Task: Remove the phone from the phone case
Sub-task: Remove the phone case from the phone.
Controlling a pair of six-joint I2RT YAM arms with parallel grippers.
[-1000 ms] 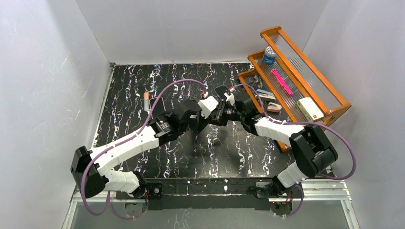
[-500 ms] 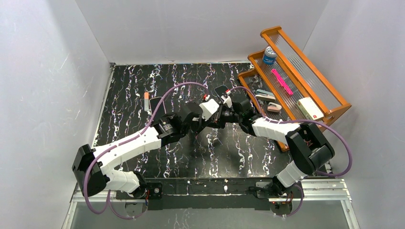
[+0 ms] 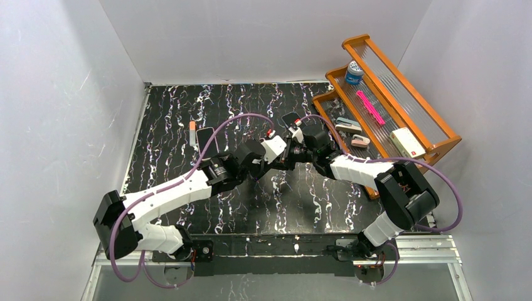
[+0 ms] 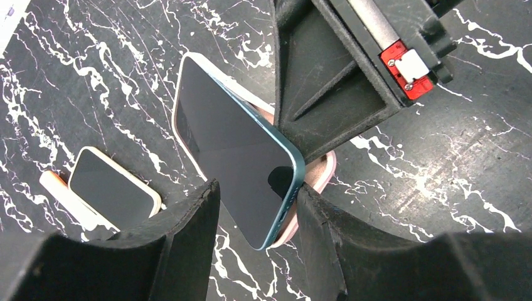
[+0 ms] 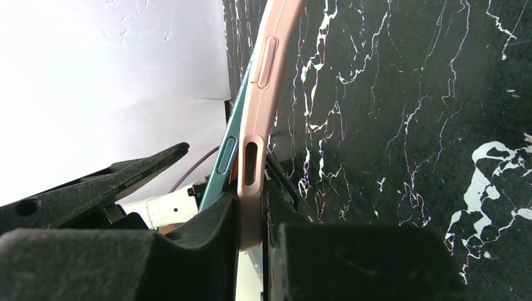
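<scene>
A dark-screened phone with a teal edge [image 4: 232,144] stands tilted, partly peeled out of its pink case [image 4: 320,172]. My right gripper [image 5: 251,207] is shut on the case's side wall [image 5: 263,63], and the phone's teal edge [image 5: 226,157] spreads away from that wall to the left. My left gripper [image 4: 256,187] is open and straddles the phone's near corner. Its right finger [image 4: 326,232] touches the phone and case edge. Its left finger [image 4: 188,232] stands apart from the screen. In the top view both grippers, left [image 3: 276,162] and right [image 3: 293,152], meet above the table's middle.
A second phone in a cream case [image 3: 206,139] lies at the left beside an orange marker [image 3: 192,133]. An orange wooden rack [image 3: 433,122] at the right holds a blue-lidded jar [image 3: 354,72], a pink pen [image 3: 370,106] and a white box [image 3: 408,143].
Both wrists have shifted slightly over the table's middle. The left arm has moved off the cream-cased phone, which now mostly shows.
</scene>
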